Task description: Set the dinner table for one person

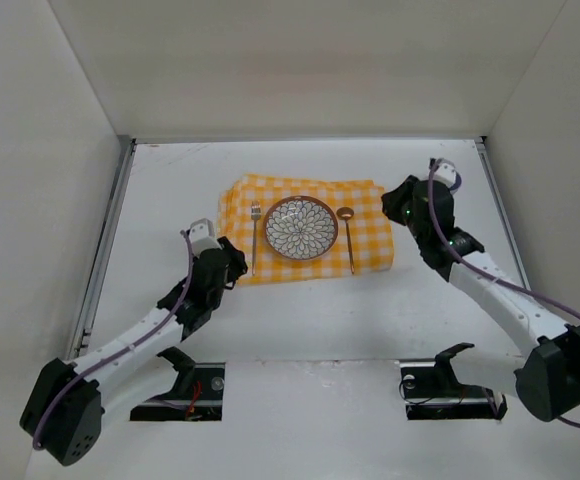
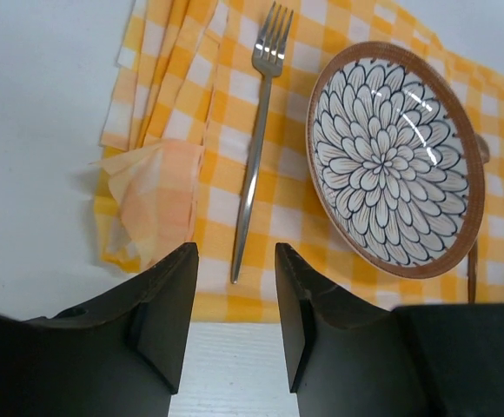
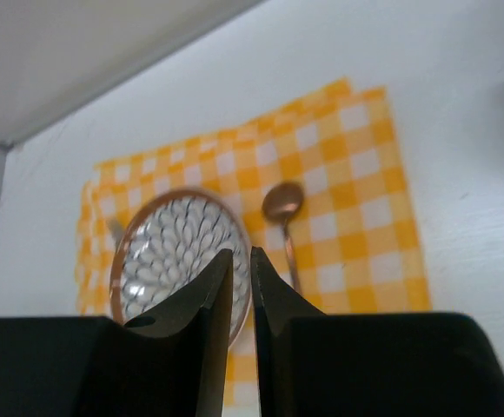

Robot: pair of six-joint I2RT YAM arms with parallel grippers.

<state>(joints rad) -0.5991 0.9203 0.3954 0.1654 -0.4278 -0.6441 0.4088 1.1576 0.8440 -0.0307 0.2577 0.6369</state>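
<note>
Seen from above, a large flat white rectangular dinner table [image 1: 300, 320] fills the floor of a white-walled booth, with a thin grey metal rail along its left edge [image 1: 105, 250] and another along its right edge [image 1: 500, 210]. Two black-and-white robot arms rise from the near edge and reach inward. The left gripper [image 2: 235, 252] sits at the near left corner of a yellow-and-white checked cloth [image 1: 370, 250]; its two dark fingers stand well apart with nothing between them. The right gripper [image 3: 241, 256] is just beside the cloth's right edge; its fingers are drawn almost together, leaving only a thin slit, and they hold nothing. The cloth lies flat on the middle of the table, toward the far side, with its left edge folded in layers and its near left corner crumpled [image 2: 156, 200]. On the cloth, at its centre, is a round plate with a brown rim and a dark petal pattern on white [image 1: 301, 228]. A slim silver metal fork [image 1: 255, 235] lies just left of the plate, tines pointing to the far edge. A copper-coloured spoon [image 1: 347, 235] lies just right of the plate, bowl toward the far edge.
</note>
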